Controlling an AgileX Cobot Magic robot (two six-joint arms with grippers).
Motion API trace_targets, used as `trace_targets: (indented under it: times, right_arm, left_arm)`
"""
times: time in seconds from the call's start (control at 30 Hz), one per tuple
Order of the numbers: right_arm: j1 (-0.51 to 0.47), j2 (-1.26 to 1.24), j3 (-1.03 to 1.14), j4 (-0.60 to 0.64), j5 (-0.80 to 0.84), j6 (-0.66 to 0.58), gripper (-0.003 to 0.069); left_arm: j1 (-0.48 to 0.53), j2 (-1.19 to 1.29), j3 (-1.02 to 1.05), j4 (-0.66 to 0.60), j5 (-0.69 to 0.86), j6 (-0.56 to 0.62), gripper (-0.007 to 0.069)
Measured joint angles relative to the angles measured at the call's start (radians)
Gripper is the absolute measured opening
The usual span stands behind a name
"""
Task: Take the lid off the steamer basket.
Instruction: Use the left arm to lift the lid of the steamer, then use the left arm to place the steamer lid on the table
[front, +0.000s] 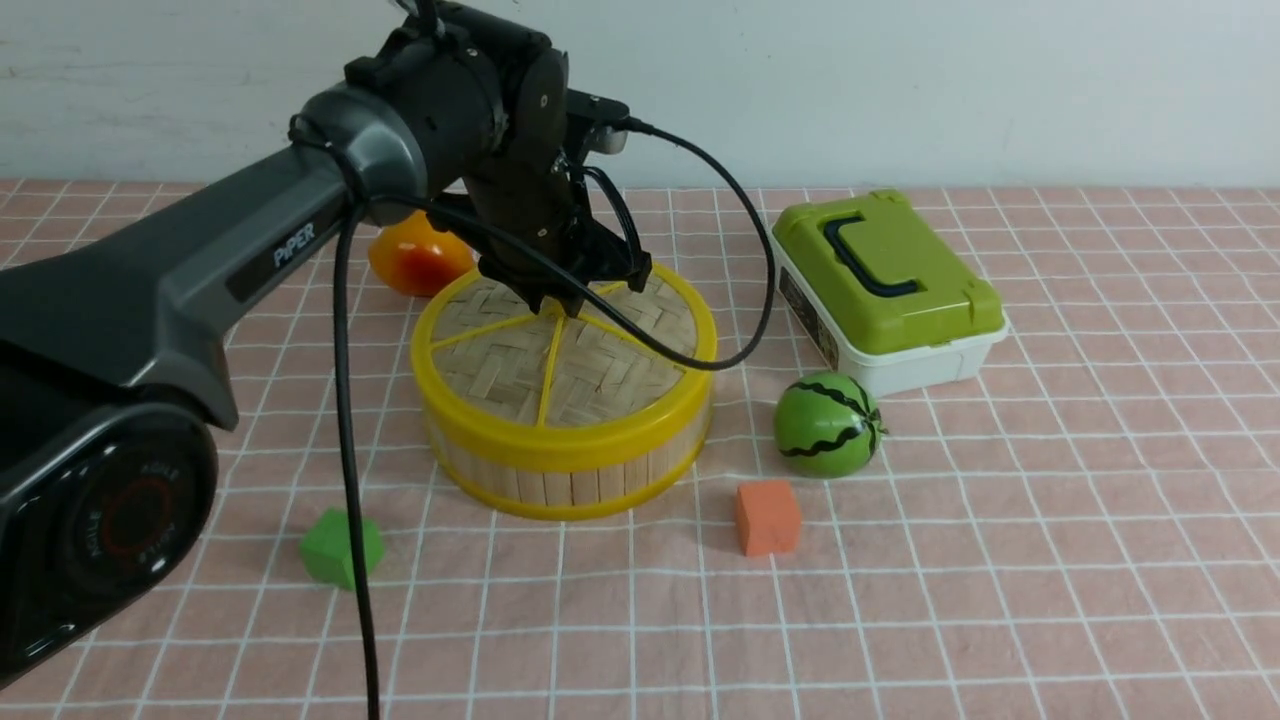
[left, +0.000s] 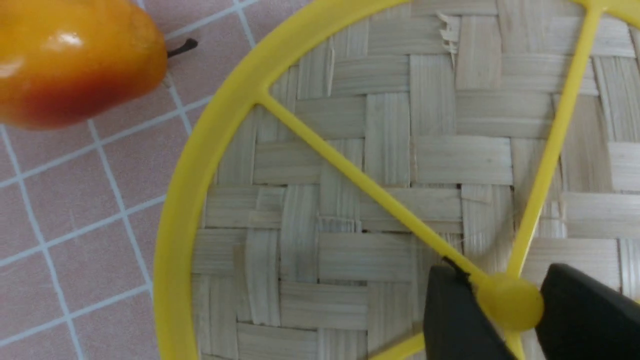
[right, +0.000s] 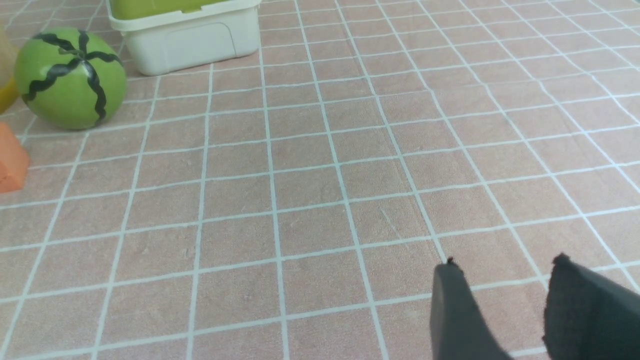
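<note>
The lid, a large flat round disc of woven bamboo with a thick yellow plastic rim and yellow spokes, sits level and fully seated on the steamer basket, a round shallow tub with pale bamboo-slat walls and yellow rims. Nothing has been lifted yet.

The lid's small yellow centre knob lies between the black left fingers, which have the knob closely flanked on both sides. They look to be touching it, but whether they grip it firmly cannot be told. By this reading the approach is done; securing the hold, lifting and setting the lid aside remain.

Just behind the basket lies a glossy orange-yellow toy pear. To the right are a green striped toy watermelon, an orange foam cube and a white plastic box with a green lid. A green block lies at front left.

The black right fingers stand apart, holding nothing, above the bare pink checked surface.
</note>
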Motion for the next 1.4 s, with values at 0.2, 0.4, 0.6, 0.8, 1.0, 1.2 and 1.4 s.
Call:
trace_targets:
  times: [0.2, 0.4, 0.6, 0.8, 1.0, 1.2, 1.4]
  right_arm:
    - [0.000, 0.000, 0.000, 0.000, 0.000, 0.000, 0.0242]
    - [0.000, 0.000, 0.000, 0.000, 0.000, 0.000, 0.0242]
    - [0.000, 0.000, 0.000, 0.000, 0.000, 0.000, 0.0242]
    - [0.000, 0.000, 0.000, 0.000, 0.000, 0.000, 0.0242]
    - [0.000, 0.000, 0.000, 0.000, 0.000, 0.000, 0.0242]
    - [0.000, 0.000, 0.000, 0.000, 0.000, 0.000, 0.0242]
    - [0.000, 0.000, 0.000, 0.000, 0.000, 0.000, 0.0242]
  left_arm:
    - [-0.003, 0.000, -0.001, 0.006, 0.015, -0.003, 0.0231]
    - [-0.003, 0.000, -0.002, -0.006, 0.025, -0.003, 0.0171]
    - [-0.003, 0.000, -0.002, -0.011, 0.025, -0.031, 0.0099]
    - [-0.003, -0.003, -0.002, -0.019, 0.022, -0.075, 0.0099]
    - [-0.002, -0.101, -0.002, -0.028, -0.019, -0.078, 0.0099]
    - [0.037, -0.251, -0.002, 0.065, -0.015, -0.073, 0.0099]
    - [0.212, -0.341, 0.070, 0.163, 0.030, -0.105, 0.0099]
